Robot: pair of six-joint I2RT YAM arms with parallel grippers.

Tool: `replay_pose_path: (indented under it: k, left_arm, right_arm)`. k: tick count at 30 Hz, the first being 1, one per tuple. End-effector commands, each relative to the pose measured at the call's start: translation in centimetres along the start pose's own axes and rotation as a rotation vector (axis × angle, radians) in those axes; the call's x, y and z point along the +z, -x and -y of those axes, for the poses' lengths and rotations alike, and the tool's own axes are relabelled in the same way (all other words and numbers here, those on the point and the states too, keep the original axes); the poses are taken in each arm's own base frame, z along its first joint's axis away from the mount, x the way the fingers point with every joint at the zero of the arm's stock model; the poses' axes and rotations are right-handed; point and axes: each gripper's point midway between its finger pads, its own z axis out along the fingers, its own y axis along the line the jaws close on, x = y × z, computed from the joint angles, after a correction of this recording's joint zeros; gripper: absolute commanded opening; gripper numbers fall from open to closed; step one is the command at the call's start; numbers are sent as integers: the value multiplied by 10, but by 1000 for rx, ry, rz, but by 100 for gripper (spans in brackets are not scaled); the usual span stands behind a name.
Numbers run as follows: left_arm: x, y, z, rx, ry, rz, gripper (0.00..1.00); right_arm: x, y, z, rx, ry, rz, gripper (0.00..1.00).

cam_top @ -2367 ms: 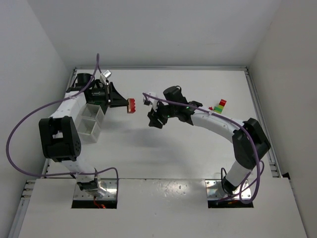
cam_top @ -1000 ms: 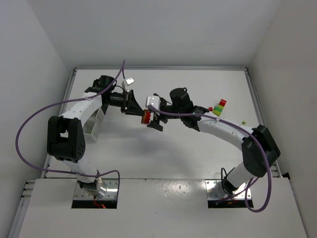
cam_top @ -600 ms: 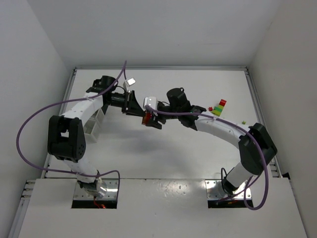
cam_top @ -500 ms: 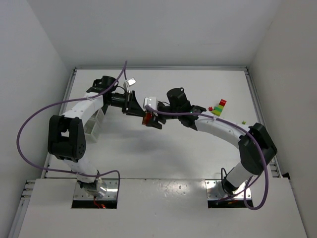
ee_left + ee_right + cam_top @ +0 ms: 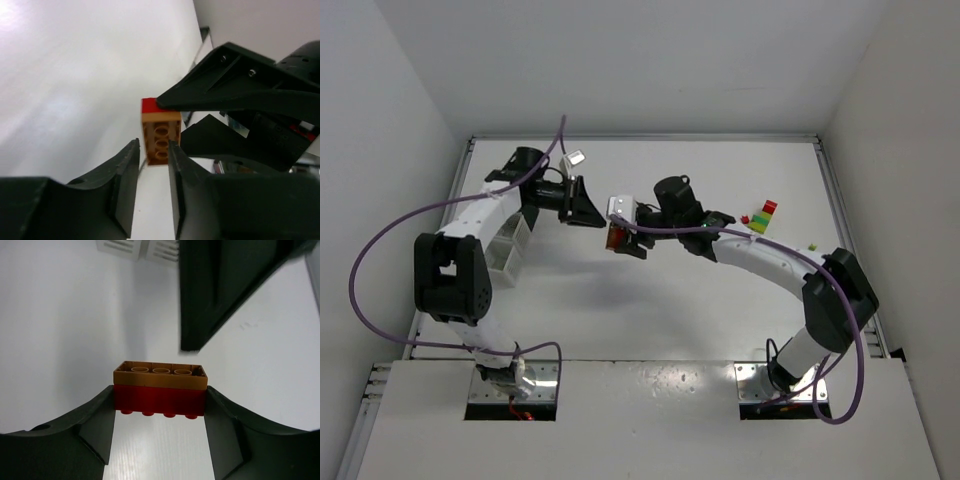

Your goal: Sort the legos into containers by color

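White table [image 5: 620,310], plain grey walls [image 5: 620,60] round it, even light.

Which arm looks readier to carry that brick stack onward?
Right, probably: the right gripper clamps the brick stack by its red sides, while the left gripper sits at its end with no clear grip.

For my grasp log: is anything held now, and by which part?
The right gripper clamps the red and orange block by its two short ends; whether the left gripper touches it is unclear.
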Motion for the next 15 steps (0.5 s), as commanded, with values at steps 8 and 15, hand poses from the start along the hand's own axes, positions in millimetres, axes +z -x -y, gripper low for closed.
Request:
replay_pose_path:
  k: [8, 15]
  left_arm:
    - [-57, 36, -20, 72, 134, 155, 0]
    - [-28, 13, -3, 119, 112, 58, 42]
  right_arm:
    - [-15, -20, -8, 27, 4, -80, 0]
    - [-8, -8, 3, 52, -11, -61, 0]
